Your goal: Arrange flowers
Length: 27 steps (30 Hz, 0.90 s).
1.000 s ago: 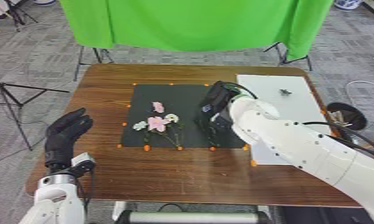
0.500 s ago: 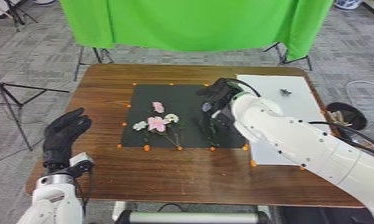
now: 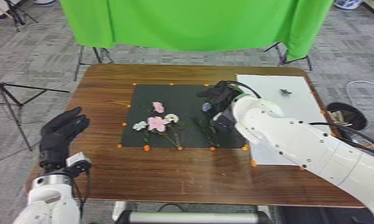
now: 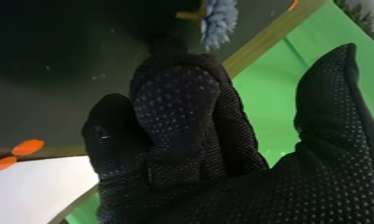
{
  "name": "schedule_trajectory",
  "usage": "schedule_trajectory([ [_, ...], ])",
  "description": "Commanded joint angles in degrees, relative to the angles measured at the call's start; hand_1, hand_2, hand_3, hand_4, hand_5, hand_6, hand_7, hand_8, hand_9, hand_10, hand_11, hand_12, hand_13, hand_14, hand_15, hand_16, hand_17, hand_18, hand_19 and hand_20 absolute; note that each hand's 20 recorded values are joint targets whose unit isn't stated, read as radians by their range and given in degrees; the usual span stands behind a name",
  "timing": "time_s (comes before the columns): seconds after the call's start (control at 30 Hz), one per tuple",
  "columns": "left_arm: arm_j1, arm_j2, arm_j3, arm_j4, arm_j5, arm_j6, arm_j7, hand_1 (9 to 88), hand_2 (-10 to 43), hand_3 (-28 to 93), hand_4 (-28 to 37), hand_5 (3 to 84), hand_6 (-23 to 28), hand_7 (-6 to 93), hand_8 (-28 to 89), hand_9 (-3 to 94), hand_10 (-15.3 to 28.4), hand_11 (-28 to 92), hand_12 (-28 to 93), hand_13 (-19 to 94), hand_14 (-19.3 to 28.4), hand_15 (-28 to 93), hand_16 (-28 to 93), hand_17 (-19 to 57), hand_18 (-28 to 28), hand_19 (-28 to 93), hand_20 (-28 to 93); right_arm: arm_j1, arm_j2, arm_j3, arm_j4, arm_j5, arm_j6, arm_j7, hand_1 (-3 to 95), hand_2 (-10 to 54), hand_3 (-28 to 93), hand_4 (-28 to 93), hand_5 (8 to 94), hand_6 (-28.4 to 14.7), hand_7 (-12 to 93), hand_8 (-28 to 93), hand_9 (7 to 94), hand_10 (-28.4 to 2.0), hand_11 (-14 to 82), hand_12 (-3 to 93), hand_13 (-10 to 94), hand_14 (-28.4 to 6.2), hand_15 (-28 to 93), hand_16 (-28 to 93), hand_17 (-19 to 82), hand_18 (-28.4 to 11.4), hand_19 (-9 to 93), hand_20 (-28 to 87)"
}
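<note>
Your right robot hand [image 3: 221, 94] hangs over the 2 o'clock part of the dark mat [image 3: 166, 92], its fingers bent inward, thumb standing apart and nothing visible in its grasp. A blue bloom [image 3: 206, 107] lies beside it in the head view, with leafy stems [image 3: 210, 135] on the mat toward 6 o'clock from the bloom. At the mat's 9 o'clock side, a spray is laid out: a large pink flower [image 3: 157, 123] at its heart, a small pink flower [image 3: 158, 107] at 12 o'clock from it, one white flower [image 3: 139, 125] at 9 and another white flower [image 3: 171, 118] at 2, stems running toward 5 o'clock. Your left robot hand [image 3: 63, 131] waits, fingers extended, near the 9 o'clock edge of the brown surface [image 3: 197, 172]. By the look of it, you have the arrangement well along, with the blue bloom likely the latest piece in place. A small dark sprig [image 3: 286, 92] on the white board [image 3: 272, 112], at 1 o'clock, may be what remains for you to add.
</note>
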Motion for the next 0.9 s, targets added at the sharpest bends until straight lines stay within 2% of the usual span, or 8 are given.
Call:
schedule_trajectory([
  [0.03,-3.21,-1.56,-0.80,2.72,1.11,-2.35,-2.88,47.1,-3.6,69,-7.9,53.7,0.6,23.8,-3,50.8,13.1,28,12,44,15.3,30,-3,20.7,14.7,28,27,0.77,0.21,-0.30,-1.59,1.63,0.18,-0.68,25.9,6.3,58,-12,58.5,-4.9,10,-7,73.4,-17.4,9.5,11.5,94,-4.6,53,27,64,-14.6,93,44],
  [0.07,-2.99,-2.86,-3.83,6.47,0.90,-7.26,-1.61,47.1,-3.6,69,-7.9,53.7,0.6,23.7,-3,50.8,13.1,28,12,44,15.3,30,-3,20.7,14.7,28,27,0.83,0.34,-0.36,-1.86,1.70,0.23,-0.81,25.9,6.3,58,-12,58.5,-4.9,10,-7,73.5,-17.4,9.5,11.5,94,-4.6,53,27,64,-14.6,93,44],
  [0.1,-3.19,-3.03,-4.16,6.82,1.06,-7.66,-1.85,47.1,-3.6,69,-7.9,53.7,0.7,23.6,-3,50.8,13.1,28,12,44,15.3,30,-3,20.7,14.7,28,27,0.77,0.42,-0.27,-2.13,1.85,0.22,-0.97,26.0,6.3,58,-12,58.5,-4.9,10,-7,73.6,-17.2,9.5,11.6,94,-4.6,53,26,64,-14.6,93,44],
  [0.13,-1.48,0.27,2.85,2.24,-0.92,0.56,1.56,47.1,-3.6,69,-7.9,53.7,0.6,23.5,-3,50.8,13.0,28,12,44,15.3,30,-3,20.7,14.6,28,27,0.71,0.54,-0.20,-2.46,2.01,0.16,-1.10,26.1,6.3,59,-12,58.5,-4.9,10,-7,73.6,-17.2,9.6,11.6,94,-4.5,53,26,64,-14.6,93,44],
  [0.17,-1.06,0.21,2.51,2.09,-0.98,0.14,1.58,47.1,-3.6,69,-7.8,53.7,0.7,23.5,-3,50.8,13.0,28,12,44,15.3,30,-3,20.7,14.6,28,27,0.65,0.68,-0.22,-2.88,2.15,0.13,-1.16,26.0,6.3,59,-12,58.5,-4.9,10,-7,73.7,-17.1,9.6,11.6,94,-4.5,53,26,64,-14.6,93,44],
  [0.37,-1.12,0.15,2.62,1.94,-0.94,0.74,1.54,47.1,-3.6,69,-7.9,53.7,0.6,23.4,-4,50.7,13.0,28,12,44,15.3,30,-3,20.6,14.6,28,27,0.63,0.66,-0.21,-3.46,2.82,-0.84,-1.42,25.9,6.3,59,-12,58.9,-4.9,10,-7,74.2,-17.0,9.8,11.6,94,-4.5,53,26,64,-14.6,93,44],
  [0.7,-1.24,0.10,2.63,2.00,-0.94,0.81,1.39,47.1,-3.6,69,-7.8,53.7,0.6,23.5,-4,50.7,13.0,28,12,44,15.2,30,-3,20.6,14.7,28,26,0.86,1.74,0.46,-4.16,3.57,-1.65,-0.92,26.0,6.2,60,-12,60.3,-4.9,11,-7,75.2,-16.9,10.0,11.7,94,-4.5,54,26,65,-14.7,93,44],
  [0.9,-1.17,0.62,2.43,1.87,-0.92,0.80,1.32,47.0,-3.6,69,-7.8,53.6,0.6,23.4,-4,50.7,13.0,28,12,44,15.2,30,-3,20.5,14.7,28,26,1.45,2.71,1.12,-4.08,1.13,3.30,-2.80,25.3,5.6,61,-12,61.1,-4.7,11,-7,75.7,-16.6,10.6,12.2,94,-4.6,53,26,64,-15.0,93,44],
])
